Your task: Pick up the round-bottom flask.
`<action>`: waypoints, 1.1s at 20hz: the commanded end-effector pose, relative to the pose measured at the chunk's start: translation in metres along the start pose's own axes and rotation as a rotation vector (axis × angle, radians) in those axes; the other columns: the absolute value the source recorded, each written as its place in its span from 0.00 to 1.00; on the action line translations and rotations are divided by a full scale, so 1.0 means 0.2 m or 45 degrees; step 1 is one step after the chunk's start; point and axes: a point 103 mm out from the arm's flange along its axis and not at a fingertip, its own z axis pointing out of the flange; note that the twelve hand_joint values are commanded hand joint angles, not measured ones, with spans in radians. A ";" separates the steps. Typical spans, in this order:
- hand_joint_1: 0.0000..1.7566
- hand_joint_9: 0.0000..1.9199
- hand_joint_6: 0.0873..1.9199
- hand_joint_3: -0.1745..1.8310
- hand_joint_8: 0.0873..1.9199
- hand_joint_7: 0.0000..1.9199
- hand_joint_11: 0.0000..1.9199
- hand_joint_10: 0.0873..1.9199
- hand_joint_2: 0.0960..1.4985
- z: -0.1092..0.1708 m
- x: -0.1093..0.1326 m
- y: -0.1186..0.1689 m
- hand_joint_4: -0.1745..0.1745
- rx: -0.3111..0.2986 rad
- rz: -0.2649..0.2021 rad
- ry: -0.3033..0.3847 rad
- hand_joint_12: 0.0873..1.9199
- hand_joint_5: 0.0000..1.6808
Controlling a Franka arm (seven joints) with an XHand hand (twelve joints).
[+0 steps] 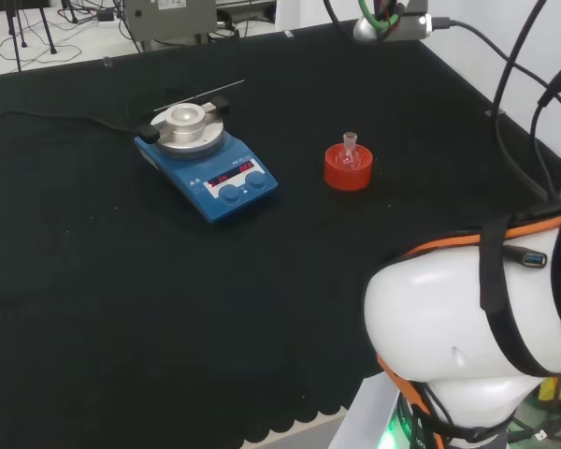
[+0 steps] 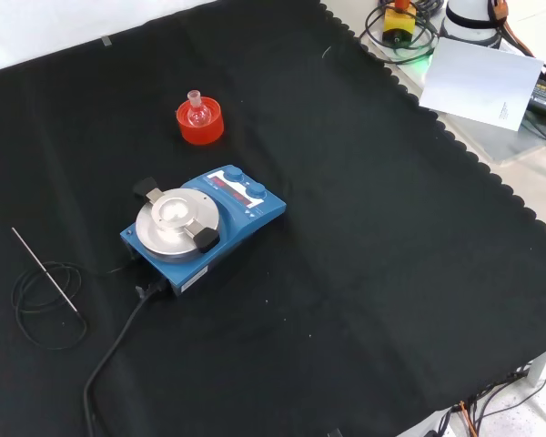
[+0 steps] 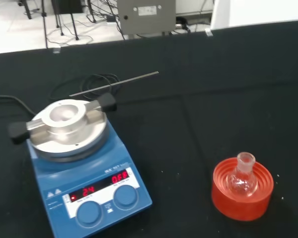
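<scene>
A small clear round-bottom flask (image 1: 349,152) (image 2: 197,112) (image 3: 241,179) stands upright with its neck up in a red ribbed ring stand (image 1: 347,169) (image 2: 200,124) (image 3: 242,189) on the black cloth. In the head view it sits right of centre, left of the arm's white links. In the front view it stands near the top left. Nothing touches the flask.
A blue stirrer plate (image 1: 207,160) (image 2: 203,223) (image 3: 77,166) with a round metal top and two knobs stands left of the flask in the head view. A thin metal probe (image 2: 45,268) (image 3: 114,83) on a coiled black cable lies beyond it. Scalloped cloth edge (image 2: 455,146).
</scene>
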 end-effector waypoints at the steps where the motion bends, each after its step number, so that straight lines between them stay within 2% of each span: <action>1: 0.10 0.08 0.00 0.20 0.16 0.05 0.00 0.26 0.82 0.25 -0.21 0.23 0.48 -0.001 0.077 0.068 0.40 0.19; 11: 0.20 0.09 0.00 0.18 0.17 0.07 0.00 0.27 0.78 0.58 -0.42 0.51 0.43 0.017 0.119 0.148 0.42 0.21; 22: 0.26 0.11 0.00 0.17 0.19 0.09 0.00 0.28 0.72 0.95 -0.44 0.66 0.41 0.074 0.141 0.224 0.45 0.23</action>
